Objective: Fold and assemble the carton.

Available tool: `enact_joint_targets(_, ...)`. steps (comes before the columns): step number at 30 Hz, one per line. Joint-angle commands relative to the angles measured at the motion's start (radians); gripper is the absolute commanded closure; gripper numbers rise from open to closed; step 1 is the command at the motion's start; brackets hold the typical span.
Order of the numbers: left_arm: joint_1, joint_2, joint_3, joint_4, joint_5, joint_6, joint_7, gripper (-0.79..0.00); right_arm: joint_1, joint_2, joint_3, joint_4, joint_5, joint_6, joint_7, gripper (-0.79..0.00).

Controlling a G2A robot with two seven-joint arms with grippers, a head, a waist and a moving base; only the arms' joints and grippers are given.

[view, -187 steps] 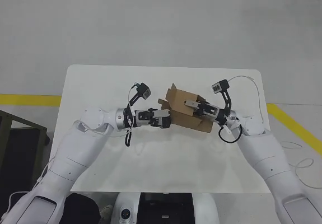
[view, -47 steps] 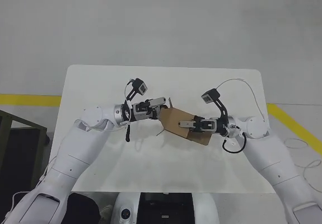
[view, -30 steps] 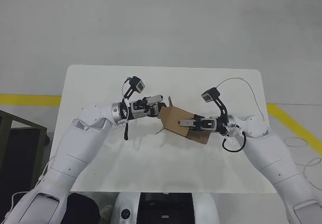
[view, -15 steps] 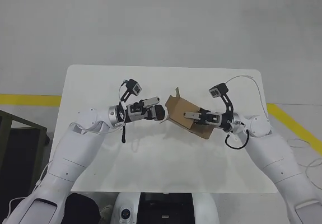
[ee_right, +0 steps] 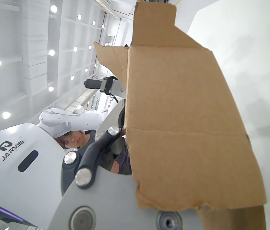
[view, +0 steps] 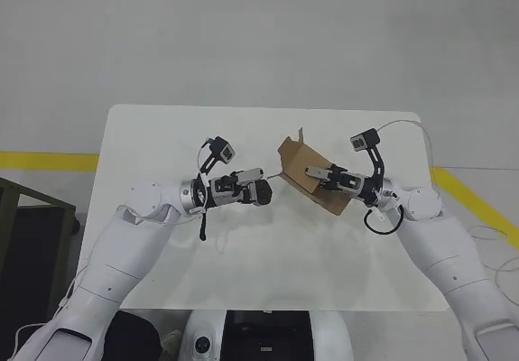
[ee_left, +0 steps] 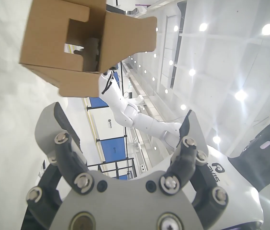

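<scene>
Shifted the carton [view: 292, 161] rightward, clear of the left gripper [view: 261, 191], now spread and empty.
Held over the table's [view: 241, 262] right-centre, clamped at one wall by the right gripper [view: 316, 173]; open end toward the left gripper, long axis diagonal. Likely light, creasable: grip panel edges.

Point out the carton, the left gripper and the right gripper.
carton [ee_left: 44, 37]: left wrist view, outer side panel.
left gripper [ee_left: 123, 111]: left wrist view, midway between fingertips.
right gripper [view: 311, 172]: top view, midway between fingertips.
</scene>
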Motion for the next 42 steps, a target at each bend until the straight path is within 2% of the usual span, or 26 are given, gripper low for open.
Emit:
enact_joint_targets(1, -0.004, -0.001, 0.005, 0.001, 0.000, -0.003, 0.000, -0.785, -0.002, -0.003, -0.008, -0.007, -0.022, 0.013, -0.013, 0.000)
enact_joint_targets(6, -0.019, -0.004, 0.007, 0.011, 0.018, -0.021, 0.022, -0.785, -0.007, -0.009, -0.019, -0.025, -0.046, 0.022, -0.020, 0.000)
enact_joint_targets(18, -0.025, 0.003, -0.039, 0.011, 0.026, -0.028, 0.036, -0.785, -0.011, -0.009, -0.014, -0.045, -0.045, 0.034, 0.080, 0.000)
enact_joint_targets(42, -0.031, -0.002, -0.015, -0.003, 0.032, -0.031, 0.024, -0.785, -0.017, -0.018, -0.009, -0.081, -0.042, 0.044, 0.117, 0.000)
